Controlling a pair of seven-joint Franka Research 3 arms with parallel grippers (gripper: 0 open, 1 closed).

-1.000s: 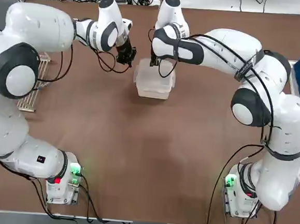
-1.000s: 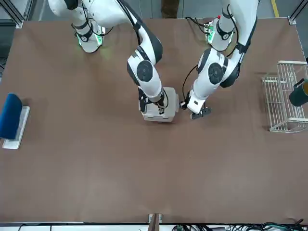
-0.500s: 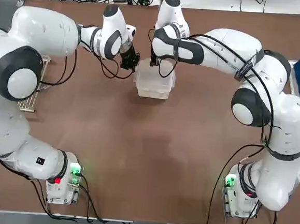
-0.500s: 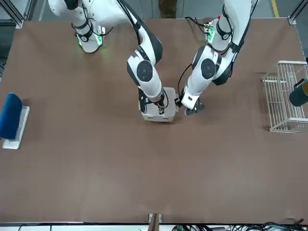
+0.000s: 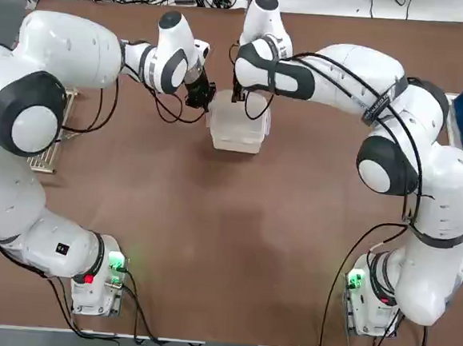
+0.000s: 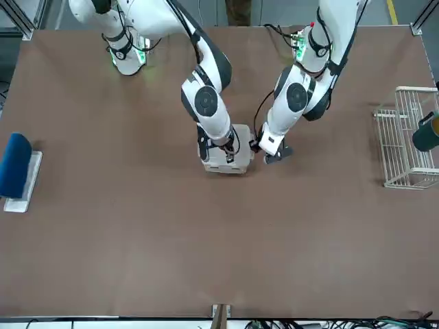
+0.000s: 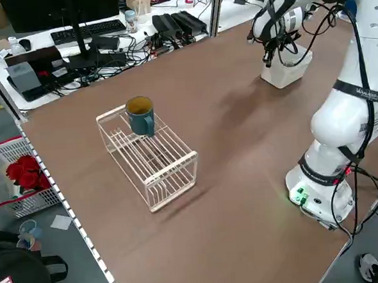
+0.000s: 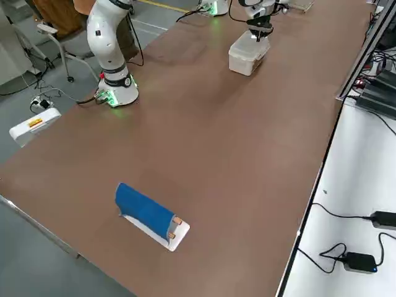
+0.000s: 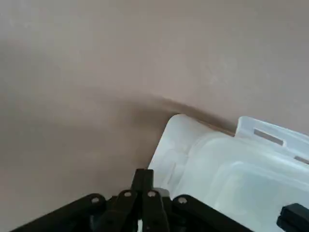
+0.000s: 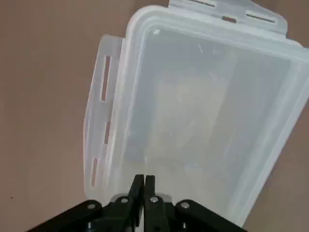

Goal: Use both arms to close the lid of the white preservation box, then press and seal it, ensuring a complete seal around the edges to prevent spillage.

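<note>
Upper centre of the desk (image 5: 226, 245): both arms at the white preservation box (image 5: 236, 129), lid (image 10: 203, 116) already on.

Overhead, the box sat in the upper middle of the frame; the left end effector (image 5: 199, 95), fingers pinched together and empty, hung by its left edge, while the right end effector (image 5: 239, 93), narrowed to a sliver and holding nothing, stood over its far edge. From the front view, the right end effector (image 6: 230, 156) stood on the box top, the left (image 6: 271, 157) just beside it. At the left wrist, a side flap (image 9: 166, 159) showed under the closed fingers. Done well, I judge, pressing meant pushing straight down on each flap in turn while the other arm steadied the box.
</note>
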